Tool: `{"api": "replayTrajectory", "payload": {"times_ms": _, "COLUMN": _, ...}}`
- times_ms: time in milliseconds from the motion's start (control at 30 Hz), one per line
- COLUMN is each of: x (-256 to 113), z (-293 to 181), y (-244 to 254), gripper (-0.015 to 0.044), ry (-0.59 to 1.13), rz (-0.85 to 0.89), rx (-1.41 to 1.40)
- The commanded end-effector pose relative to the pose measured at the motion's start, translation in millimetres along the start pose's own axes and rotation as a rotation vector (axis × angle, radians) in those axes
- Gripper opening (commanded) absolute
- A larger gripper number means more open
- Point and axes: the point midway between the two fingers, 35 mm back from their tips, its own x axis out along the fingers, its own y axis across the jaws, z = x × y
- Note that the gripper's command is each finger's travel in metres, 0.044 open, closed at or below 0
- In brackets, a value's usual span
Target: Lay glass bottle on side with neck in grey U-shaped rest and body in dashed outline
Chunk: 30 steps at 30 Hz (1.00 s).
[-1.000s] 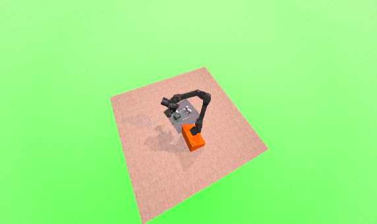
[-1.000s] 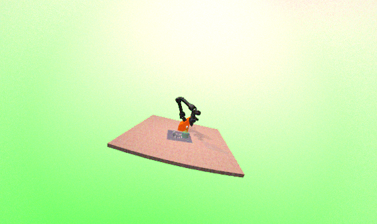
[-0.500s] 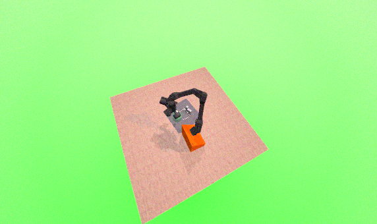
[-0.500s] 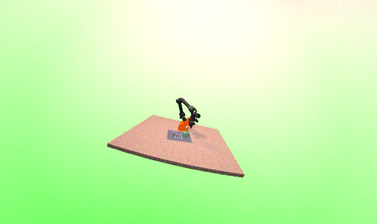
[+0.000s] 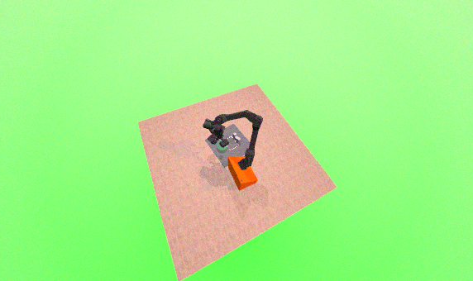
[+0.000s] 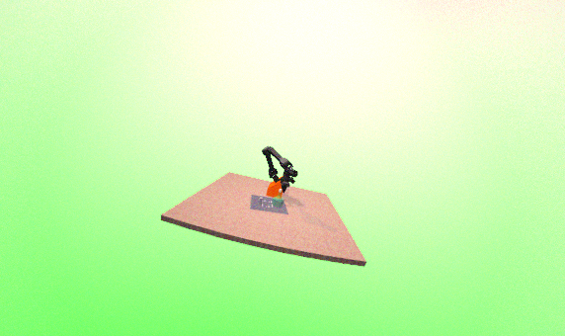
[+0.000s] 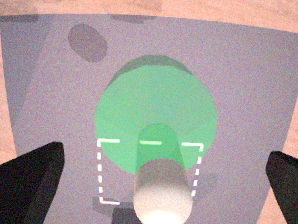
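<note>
While one green bottle [image 5: 220,147] [image 6: 279,202] [image 7: 156,95] stands upright, one end effector [image 5: 218,141] [image 6: 283,191] [image 7: 169,157] gapes.

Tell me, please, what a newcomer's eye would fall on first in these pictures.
Probably the bright orange block under the black arm's base, near the mat. Next comes the green bottle, upright on the grey mat, with the open gripper's black fingers either side of its pale top.
</note>
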Motion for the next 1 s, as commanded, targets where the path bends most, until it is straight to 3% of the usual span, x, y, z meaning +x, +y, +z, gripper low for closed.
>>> {"api": "replayTrajectory", "payload": {"times_ms": 0, "x": 0, "z": -9, "y": 1, "gripper": 0.0440, "ry": 0.005, "rz": -0.003, "rx": -0.004}}
{"api": "replayTrajectory", "payload": {"times_ms": 300, "x": 0, "z": -21, "y": 1, "gripper": 0.0440, "ry": 0.006, "rz": -0.002, "rx": -0.004}}
{"api": "replayTrajectory", "payload": {"times_ms": 733, "x": 0, "z": -21, "y": 1, "gripper": 0.0102, "ry": 0.006, "rz": -0.002, "rx": -0.004}}
{"api": "replayTrajectory", "payload": {"times_ms": 967, "x": 0, "z": -21, "y": 1, "gripper": 0.0102, "ry": 0.006, "rz": -0.002, "rx": -0.004}}
